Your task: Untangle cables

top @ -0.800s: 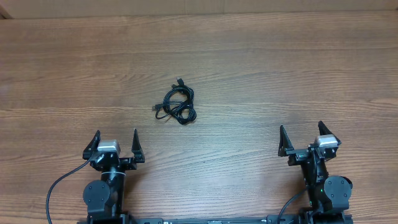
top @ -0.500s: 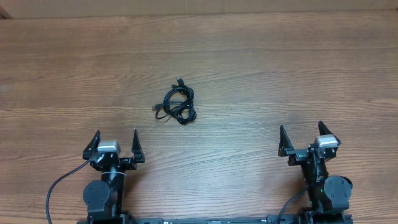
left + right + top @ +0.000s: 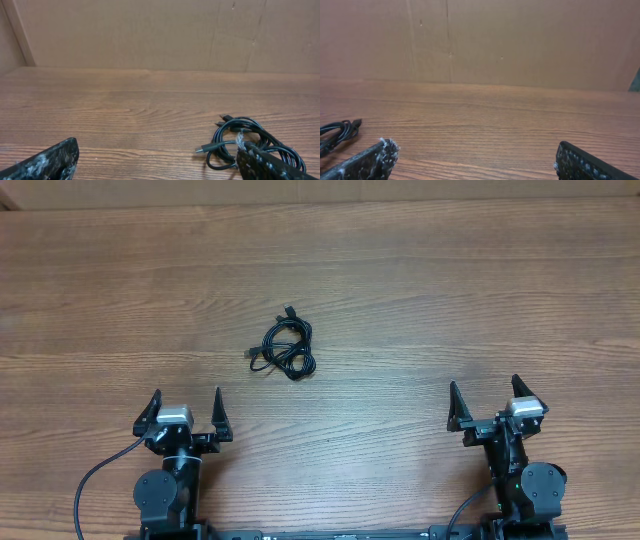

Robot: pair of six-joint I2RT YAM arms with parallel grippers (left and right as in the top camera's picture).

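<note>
Nothing is untangled yet: the thin black plug-ended cables (image 3: 284, 350) are bunched in a knot on the brown wooden table (image 3: 450, 300), nearer the left gripper (image 3: 187, 402) — it and the right gripper (image 3: 484, 392) are spread wide, with nothing held.

Wood-grain table (image 3: 420, 300), matt; cables (image 3: 284, 350) glossy black, perhaps rubber.

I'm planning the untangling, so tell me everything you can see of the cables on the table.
The cables are thin, glossy black cords bunched in one small tangle of overlapping loops, lying flat on the wooden table. Small plug ends stick out at its far and left edges. Only the table touches it; the left gripper, open, sits nearer the robot, well apart.
</note>
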